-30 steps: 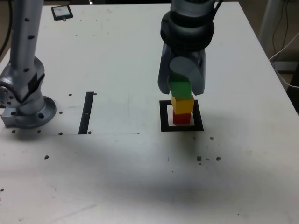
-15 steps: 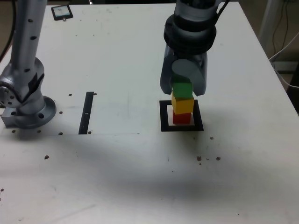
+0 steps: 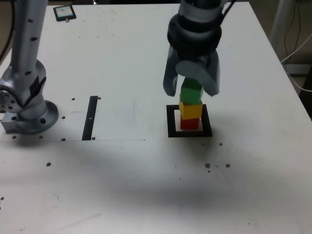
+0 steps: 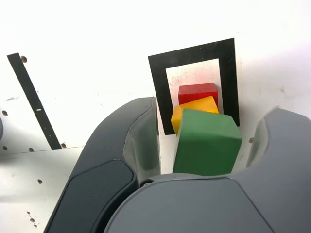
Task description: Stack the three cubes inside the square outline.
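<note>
In the exterior view the grey claw [image 3: 191,90] has spread since a second ago, its jaws now apart beside the matte green cube [image 3: 191,92] (topping yellow cube [image 3: 190,109] and red cube [image 3: 189,123]) inside the black tape square outline [image 3: 170,122] on the white bench [image 3: 122,63]. The wrist view shows gaps either side of green; the gripper points down at a slight tilt.

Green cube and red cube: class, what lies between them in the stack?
The yellow cube sits between the green cube on top and the red cube below, clearest in the exterior view.
</note>
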Robot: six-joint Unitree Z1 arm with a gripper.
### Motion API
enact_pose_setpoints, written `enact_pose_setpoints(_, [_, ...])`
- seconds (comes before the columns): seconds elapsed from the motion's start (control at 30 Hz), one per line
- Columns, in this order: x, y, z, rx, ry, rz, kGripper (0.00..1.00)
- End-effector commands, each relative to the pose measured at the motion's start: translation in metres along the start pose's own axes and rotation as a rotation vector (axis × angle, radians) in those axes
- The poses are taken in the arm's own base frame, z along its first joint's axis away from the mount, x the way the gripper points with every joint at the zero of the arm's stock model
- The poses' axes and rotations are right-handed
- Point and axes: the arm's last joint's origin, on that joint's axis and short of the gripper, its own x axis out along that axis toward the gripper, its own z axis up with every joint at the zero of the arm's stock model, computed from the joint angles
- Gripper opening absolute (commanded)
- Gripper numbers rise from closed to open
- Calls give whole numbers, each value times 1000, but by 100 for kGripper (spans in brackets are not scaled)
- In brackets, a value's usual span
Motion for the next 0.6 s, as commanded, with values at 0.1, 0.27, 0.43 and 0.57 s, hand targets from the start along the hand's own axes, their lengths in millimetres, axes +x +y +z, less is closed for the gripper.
enact_pose_setpoints(0.1, [-35,10,-33,16,-103,0,99])
enact_pose_setpoints(0.27, [-70,19,-80,45,-218,-28,99])
enact_pose_setpoints(0.43, [-85,20,-127,68,-266,-111,99])
enact_pose_setpoints(0.57, [-81,18,-158,70,-260,-174,99])
